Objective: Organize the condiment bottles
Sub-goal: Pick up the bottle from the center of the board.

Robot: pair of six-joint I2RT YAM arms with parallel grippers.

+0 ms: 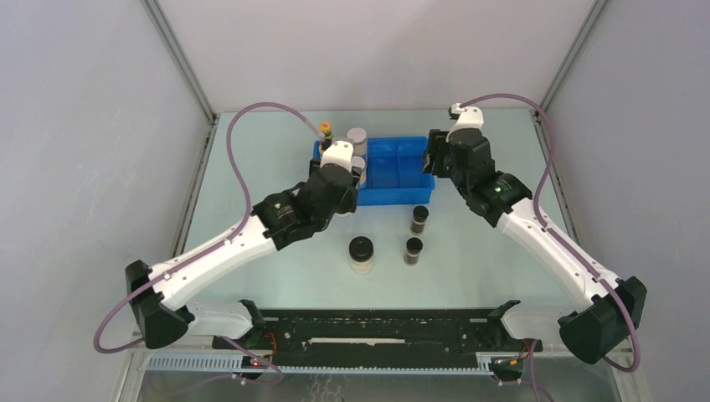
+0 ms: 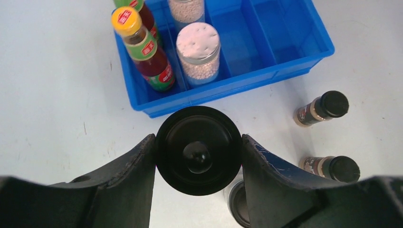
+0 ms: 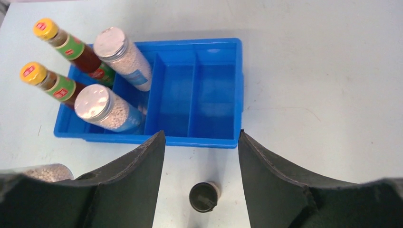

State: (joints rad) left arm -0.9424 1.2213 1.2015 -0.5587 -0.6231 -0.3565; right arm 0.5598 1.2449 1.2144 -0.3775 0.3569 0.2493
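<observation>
My left wrist view shows what the top view hides: my left hand (image 2: 198, 143) clamps a black-lidded jar (image 2: 198, 159) by its lid, just before the blue tray (image 2: 266, 81). The tray holds both red-labelled bottles (image 2: 145, 50) and both silver-lidded jars (image 2: 198, 47). My right hand (image 3: 202, 145) gapes empty above a dark vial (image 3: 204, 197) on the worktop (image 3: 309, 95).
</observation>
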